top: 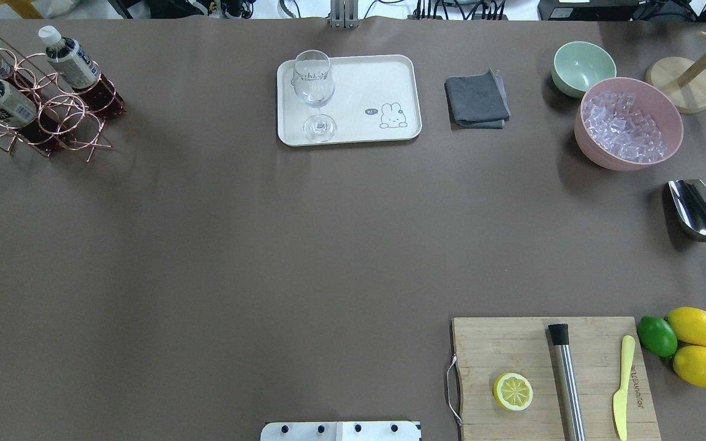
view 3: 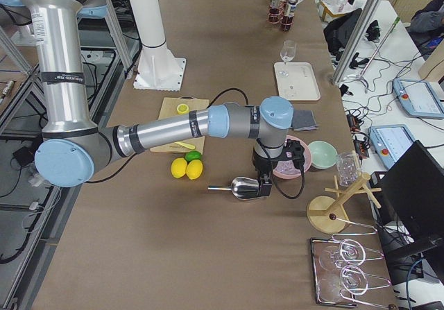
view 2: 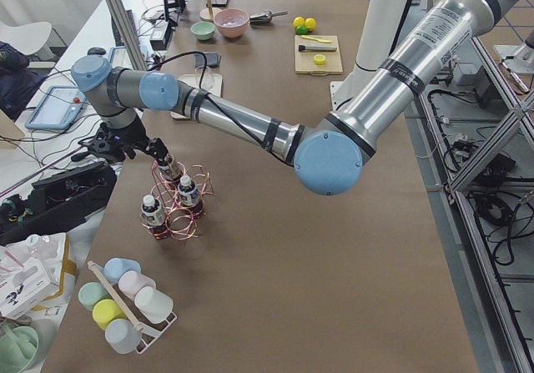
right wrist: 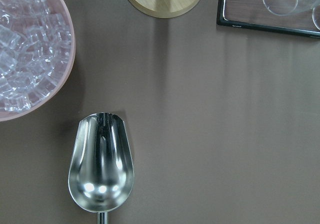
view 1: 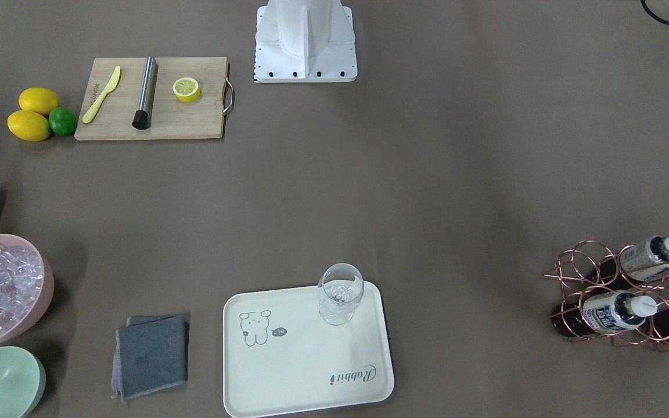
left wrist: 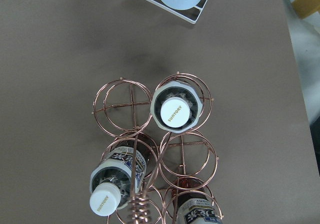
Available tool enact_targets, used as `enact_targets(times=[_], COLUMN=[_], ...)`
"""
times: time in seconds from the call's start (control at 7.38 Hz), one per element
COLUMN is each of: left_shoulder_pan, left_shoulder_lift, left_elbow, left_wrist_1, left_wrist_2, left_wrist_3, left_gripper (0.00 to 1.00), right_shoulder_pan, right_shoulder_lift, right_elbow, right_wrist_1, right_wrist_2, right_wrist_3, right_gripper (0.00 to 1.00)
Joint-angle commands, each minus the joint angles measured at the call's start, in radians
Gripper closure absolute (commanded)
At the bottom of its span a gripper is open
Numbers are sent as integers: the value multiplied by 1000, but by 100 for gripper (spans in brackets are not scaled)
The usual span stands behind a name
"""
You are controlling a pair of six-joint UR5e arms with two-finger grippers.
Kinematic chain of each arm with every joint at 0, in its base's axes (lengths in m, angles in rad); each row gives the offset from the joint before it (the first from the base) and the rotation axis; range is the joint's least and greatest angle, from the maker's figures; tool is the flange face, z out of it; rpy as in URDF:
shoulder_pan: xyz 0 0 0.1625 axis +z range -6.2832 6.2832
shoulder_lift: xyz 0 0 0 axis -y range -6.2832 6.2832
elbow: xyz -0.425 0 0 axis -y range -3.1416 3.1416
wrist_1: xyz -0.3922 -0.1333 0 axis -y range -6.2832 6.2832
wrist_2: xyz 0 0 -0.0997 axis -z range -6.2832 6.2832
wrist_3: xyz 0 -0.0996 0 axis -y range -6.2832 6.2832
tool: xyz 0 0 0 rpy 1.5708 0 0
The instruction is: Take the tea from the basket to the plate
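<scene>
Rose-gold wire basket (view 1: pixel 619 296) at the far corner of the worktop (view 1: pixel 427 191) on the left side, well apart from the cream plate (view 1: pixel 305 371). Holds all three tea bottles (left wrist: pixel 176 113), each in its own ring, white caps upward; seen from the left wrist, one straight below the camera and a second bottle (left wrist: pixel 117 181) leaning beside the coil-wrapped handle (left wrist: pixel 137 206). Left tool (view 2: pixel 154 152) close over the basket, shown only in the side view; fingers spread. Plate bears one stemmed glass (view 1: pixel 340 293) near a corner. Right tool (view 3: pixel 265 188) low over the steel scoop (view 3: pixel 241 187), beside the pink bowl (top: pixel 610 162) of ice; fingers likewise spread. Also recorded: grey cloth (view 1: pixel 151 355), pale green bowl (top: pixel 581 64), cutting board (view 1: pixel 195 122) with lemon half (view 1: pixel 186 89).
</scene>
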Motion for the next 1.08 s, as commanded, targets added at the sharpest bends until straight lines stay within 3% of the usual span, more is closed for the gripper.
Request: enact_targets(times=[0.0,0.41,0.95], left_shoulder_pan=[19,31,30], left_shoulder_lift=[25,79,71], left_elbow=[-31,-88,-79], left_wrist_1=[4,3,4], left_wrist_2=[-26,-40,-40], left_wrist_3=[-8,-6,-5], left_gripper=[3,25,25], right_shoulder_pan=[0,0,0], right_shoulder_lift=[0,0,2], right_elbow=[0,2,9], right_wrist_1=[0,0,0], right_wrist_2=[-2,-2,1], right_wrist_3=[0,0,2], right_gripper=[0,0,0])
